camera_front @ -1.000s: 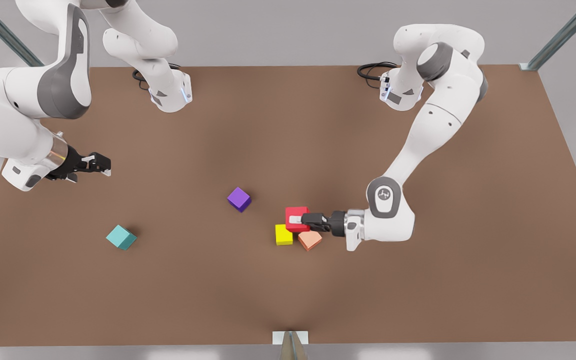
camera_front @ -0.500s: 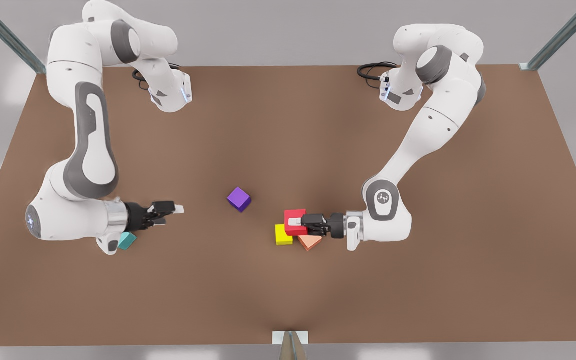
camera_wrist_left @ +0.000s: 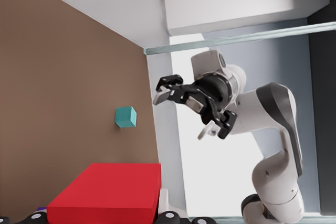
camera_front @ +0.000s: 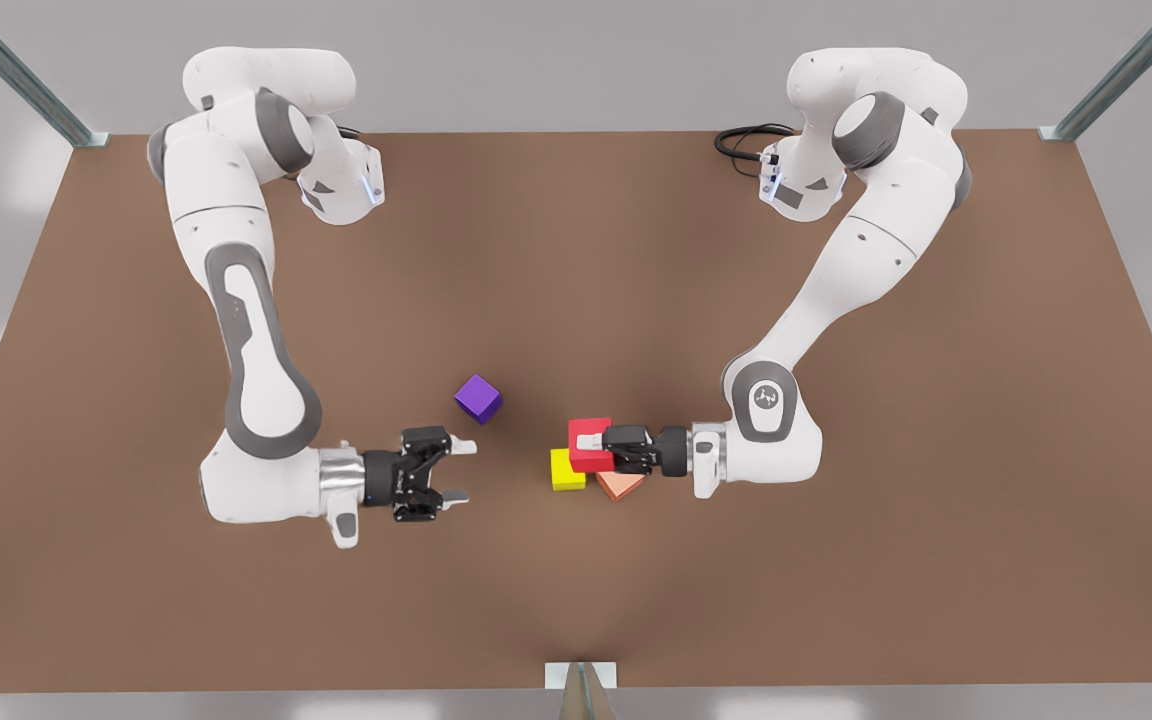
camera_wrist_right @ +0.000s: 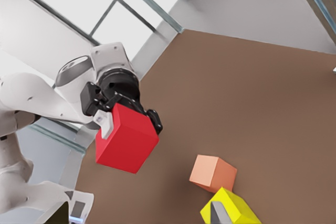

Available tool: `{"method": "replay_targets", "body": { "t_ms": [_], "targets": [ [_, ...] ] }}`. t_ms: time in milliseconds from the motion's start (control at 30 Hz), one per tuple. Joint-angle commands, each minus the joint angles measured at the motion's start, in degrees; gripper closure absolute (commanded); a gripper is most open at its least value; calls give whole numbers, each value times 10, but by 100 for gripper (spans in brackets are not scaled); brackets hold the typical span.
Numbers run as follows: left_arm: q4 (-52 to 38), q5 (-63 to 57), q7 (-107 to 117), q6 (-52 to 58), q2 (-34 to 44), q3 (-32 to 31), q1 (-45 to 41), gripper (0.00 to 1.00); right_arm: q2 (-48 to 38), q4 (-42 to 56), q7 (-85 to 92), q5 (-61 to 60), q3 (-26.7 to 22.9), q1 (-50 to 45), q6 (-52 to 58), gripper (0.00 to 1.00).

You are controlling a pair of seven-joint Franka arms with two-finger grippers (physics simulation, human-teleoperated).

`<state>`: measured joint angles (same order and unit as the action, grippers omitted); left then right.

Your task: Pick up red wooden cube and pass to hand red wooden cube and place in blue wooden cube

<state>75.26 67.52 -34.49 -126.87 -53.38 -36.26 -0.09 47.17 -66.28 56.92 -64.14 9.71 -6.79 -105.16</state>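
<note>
Right hand [camera_front: 462,470] swung toward centre, fingers apart | left hand [camera_front: 591,441] clamps red wooden cube [camera_front: 590,445]

Red wooden cube [camera_wrist_left: 105,192] cut by frame edge.

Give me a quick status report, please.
Left gripper shut on red wooden cube, lifted. Right gripper open, facing it. Blue wooden cube apart, untouched. Nothing between grippers.

The left gripper [camera_front: 594,445] is clamped on the red wooden cube [camera_front: 591,444], apparently lifted, forearm level. Facing it, the right gripper [camera_front: 461,471] hangs spread wide on a low, level wrist.
</note>
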Motion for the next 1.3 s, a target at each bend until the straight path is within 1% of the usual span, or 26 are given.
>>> {"method": "replay_targets", "body": {
  "t_ms": [0,167,300,333,467,733,1267],
  "targets": [
    [0,16,-59,6,0,0,0,45,-1,-13,533,-57,0,-5,-61,0],
    [0,16,-59,7,0,0,0,45,-7,-32,597,-89,25,-2,-54,0],
    [0,16,-59,8,0,0,0,45,-15,-58,631,-111,27,-1,-43,0],
    [0,17,-59,8,0,0,0,45,-21,-73,644,-121,37,1,-43,0],
    [1,17,-58,7,0,0,0,45,-56,-130,665,-136,37,0,-45,0],
    [1,18,-27,9,-3,-4,0,45,-55,-156,736,-192,37,-24,-79,0],
    [1,18,-24,9,-4,-5,0,45,-36,-157,736,-229,37,-51,-110,0]
  ]
}}
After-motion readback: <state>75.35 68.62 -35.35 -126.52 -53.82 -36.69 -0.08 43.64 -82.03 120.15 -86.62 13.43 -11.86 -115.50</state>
